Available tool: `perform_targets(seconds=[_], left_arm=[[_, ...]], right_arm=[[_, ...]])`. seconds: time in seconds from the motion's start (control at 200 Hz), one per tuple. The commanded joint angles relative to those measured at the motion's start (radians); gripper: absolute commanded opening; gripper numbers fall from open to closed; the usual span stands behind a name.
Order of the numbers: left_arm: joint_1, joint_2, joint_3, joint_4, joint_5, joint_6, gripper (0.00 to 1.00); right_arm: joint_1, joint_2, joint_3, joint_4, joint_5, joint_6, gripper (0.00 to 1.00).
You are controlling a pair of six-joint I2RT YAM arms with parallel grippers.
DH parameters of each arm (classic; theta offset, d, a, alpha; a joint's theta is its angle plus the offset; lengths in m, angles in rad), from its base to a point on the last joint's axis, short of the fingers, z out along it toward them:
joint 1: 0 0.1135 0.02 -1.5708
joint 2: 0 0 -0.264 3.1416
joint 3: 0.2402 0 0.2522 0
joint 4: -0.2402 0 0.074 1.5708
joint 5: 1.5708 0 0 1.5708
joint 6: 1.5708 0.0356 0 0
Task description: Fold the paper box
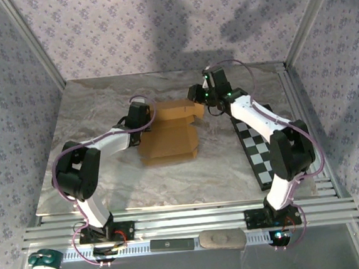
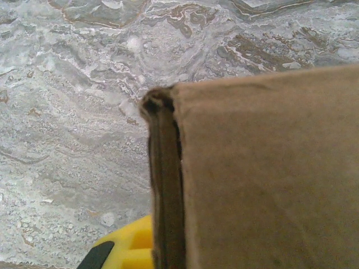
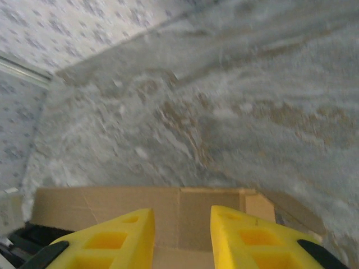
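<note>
The box (image 1: 170, 135) looked light, thin and easily creased, probably best taken by a flap edge; it was plain tan card, part-folded, lying at the middle of the table (image 1: 108, 185); the left claw (image 1: 145, 120) was closed at its left wall; the right claw (image 3: 182, 241) stood narrowly parted over the far flap.

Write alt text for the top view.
Two robot arms meet at a tan paper box on a marble table: left claw at its left edge, right claw at its far flap. A checkered board lies under the right arm.
</note>
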Motion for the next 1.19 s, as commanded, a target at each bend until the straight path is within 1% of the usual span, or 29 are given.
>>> perform_targets(seconds=[0.0,0.13,0.27,0.38,0.725,0.894,1.189], left_arm=[[-0.002,-0.001,-0.008,0.059,0.011,0.041,0.0],[-0.018,0.001,-0.017,0.095,-0.002,0.073,0.0],[-0.024,0.015,-0.011,0.103,-0.01,0.071,0.0],[-0.027,0.021,-0.01,0.104,-0.012,0.071,0.0],[-0.031,0.029,-0.005,0.108,-0.007,0.069,0.0],[-0.033,0.029,-0.007,0.11,-0.005,0.075,0.0],[-0.038,0.034,0.002,0.111,-0.003,0.081,0.0]], right_arm=[[0.013,0.001,0.066,-0.189,-0.009,-0.026,0.36],[0.016,0.036,0.109,-0.202,-0.045,-0.01,0.37],[0.023,0.102,0.185,-0.267,-0.033,-0.014,0.37],[0.023,0.096,0.17,-0.26,-0.004,-0.009,0.37],[0.04,0.1,0.153,-0.276,0.008,-0.002,0.39],[0.034,0.104,0.133,-0.244,0.02,-0.002,0.39],[0.036,0.141,0.16,-0.228,-0.031,-0.001,0.4]])
